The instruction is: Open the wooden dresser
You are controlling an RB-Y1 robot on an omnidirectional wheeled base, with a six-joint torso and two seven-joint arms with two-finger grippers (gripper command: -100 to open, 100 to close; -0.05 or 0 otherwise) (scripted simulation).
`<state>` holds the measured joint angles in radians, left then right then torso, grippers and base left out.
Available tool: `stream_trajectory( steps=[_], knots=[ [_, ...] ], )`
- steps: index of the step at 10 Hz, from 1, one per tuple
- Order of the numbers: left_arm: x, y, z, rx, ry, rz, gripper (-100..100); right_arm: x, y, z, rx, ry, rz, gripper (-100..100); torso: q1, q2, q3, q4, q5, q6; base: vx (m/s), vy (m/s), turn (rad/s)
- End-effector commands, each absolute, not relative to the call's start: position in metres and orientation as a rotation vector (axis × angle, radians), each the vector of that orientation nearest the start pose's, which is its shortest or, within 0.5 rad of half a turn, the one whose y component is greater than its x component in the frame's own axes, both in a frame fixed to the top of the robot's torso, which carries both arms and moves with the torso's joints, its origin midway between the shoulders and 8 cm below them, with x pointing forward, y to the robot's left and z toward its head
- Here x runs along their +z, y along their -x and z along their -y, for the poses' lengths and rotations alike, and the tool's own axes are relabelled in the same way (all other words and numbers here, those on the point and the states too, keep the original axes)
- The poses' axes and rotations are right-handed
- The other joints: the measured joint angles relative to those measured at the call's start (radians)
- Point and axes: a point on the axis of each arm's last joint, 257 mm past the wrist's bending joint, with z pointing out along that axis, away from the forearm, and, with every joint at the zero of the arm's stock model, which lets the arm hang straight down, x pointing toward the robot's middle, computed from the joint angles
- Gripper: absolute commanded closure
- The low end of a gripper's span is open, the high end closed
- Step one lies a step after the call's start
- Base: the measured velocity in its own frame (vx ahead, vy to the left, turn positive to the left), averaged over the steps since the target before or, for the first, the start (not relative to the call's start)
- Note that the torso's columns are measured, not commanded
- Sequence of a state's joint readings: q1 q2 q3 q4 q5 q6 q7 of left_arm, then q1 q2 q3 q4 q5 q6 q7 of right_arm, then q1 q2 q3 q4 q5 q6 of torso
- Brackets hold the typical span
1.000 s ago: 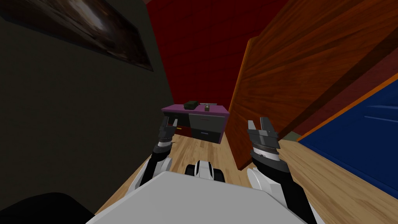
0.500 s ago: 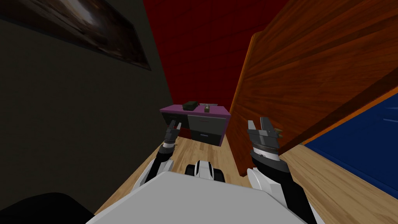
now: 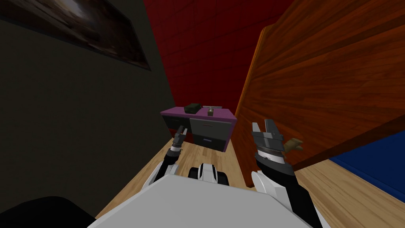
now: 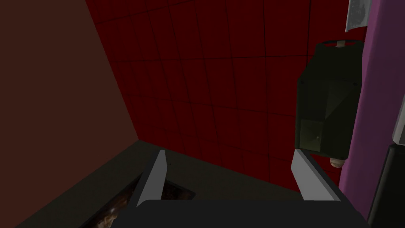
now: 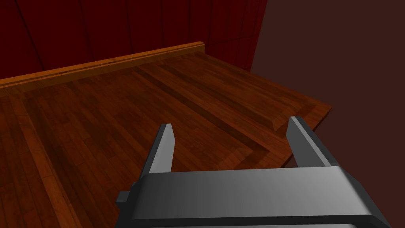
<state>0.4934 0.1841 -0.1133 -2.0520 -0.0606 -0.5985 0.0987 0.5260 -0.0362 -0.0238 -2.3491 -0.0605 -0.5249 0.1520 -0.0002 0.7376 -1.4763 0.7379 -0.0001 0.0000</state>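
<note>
Dresser: the dresser (image 3: 209, 128) is standing against the red wall (image 3: 205, 51). It is showing a purple top and grey drawer fronts rather than bare wood.
On top of the dresser: a dark box (image 3: 193, 107) and a small object (image 3: 211, 111) are sitting there.
Left gripper: the left gripper (image 3: 182, 131) is hovering just in front of the dresser's left end. Its fingers are standing wide apart and gripping nothing.
Right gripper: the right gripper (image 3: 264, 126) is hanging to the right of the dresser, facing a wooden door (image 3: 316, 87). Its fingers are also spread wide and empty.
Handling: the drawers are looking rigid and boxy. I am expecting a straight, steady pull along the runners, with moderate resistance.
Hold: faint thin pulls are showing on the fronts, too small to read clearly. I am judging that pinching one across its bar is the best grip.
Edges: the door's edge is standing close beside the dresser's right side, and a dark wall (image 3: 79, 118) is closing in on the dresser's left.
Room: bare wooden floor (image 3: 213, 158) is lying in front of the dresser, giving a drawer space to slide out.
</note>
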Motion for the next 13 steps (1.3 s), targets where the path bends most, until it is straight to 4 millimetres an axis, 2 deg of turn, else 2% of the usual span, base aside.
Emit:
stream_trajectory(
  steps=[1, 8, 13],
  knots=[
    [-0.1, -0.375, -0.219, -1.425, 0.687, -0.944, -100, 0.052, -0.322, 0.288, 1.184, -0.554, -0.591, 0, 0.0, 0.001, 0.0, 0.0, 0.0, 0.0, 0.124, -0.039, 0.018],
    [-0.178, -0.386, -0.202, -1.399, 0.79, -1.08, -100, 0.052, -0.322, 0.288, 1.184, -0.554, -0.59, 0, 0.0, 0.0, 0.0, 0.0, 0.0, 0.0, 0.124, -0.037, 0.021],
    [-0.234, -0.388, -0.182, -1.386, 0.875, -1.167, -100, 0.052, -0.322, 0.288, 1.184, -0.554, -0.59, 0, -0.001, -0.001, -0.001, 0.0, 0.0, 0.0, 0.132, -0.035, 0.022]
  ],
)
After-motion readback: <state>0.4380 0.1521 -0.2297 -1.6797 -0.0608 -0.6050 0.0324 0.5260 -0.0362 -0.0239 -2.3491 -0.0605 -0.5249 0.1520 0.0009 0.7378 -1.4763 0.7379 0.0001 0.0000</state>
